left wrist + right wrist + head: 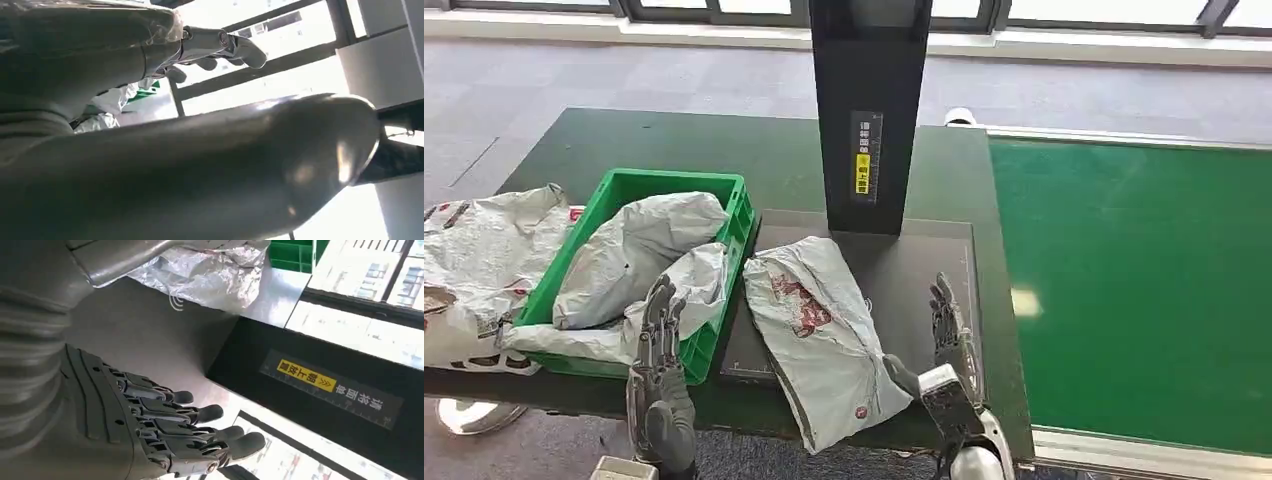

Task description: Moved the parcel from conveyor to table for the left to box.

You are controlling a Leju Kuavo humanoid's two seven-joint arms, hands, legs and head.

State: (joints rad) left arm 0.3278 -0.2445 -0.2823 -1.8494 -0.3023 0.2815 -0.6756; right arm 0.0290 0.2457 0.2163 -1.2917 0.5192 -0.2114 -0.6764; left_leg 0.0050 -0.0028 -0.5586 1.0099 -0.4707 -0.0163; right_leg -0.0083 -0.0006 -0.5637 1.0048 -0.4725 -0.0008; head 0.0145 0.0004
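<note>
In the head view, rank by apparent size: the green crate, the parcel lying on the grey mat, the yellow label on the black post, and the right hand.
1. Green crate
2. Parcel, somewhat smaller, though nearer the camera
3. Right hand
4. Yellow label, clearly smallest

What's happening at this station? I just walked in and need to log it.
A humanoid robot is sorting parcels. One grey parcel lies on the dark pad on the table, between the robot's two hands and beside the green conveyor. The right hand is open next to it, holding nothing. The left hand is raised and open in front of the green crate, which already holds other parcels. More bags lie left of the crate.
</note>
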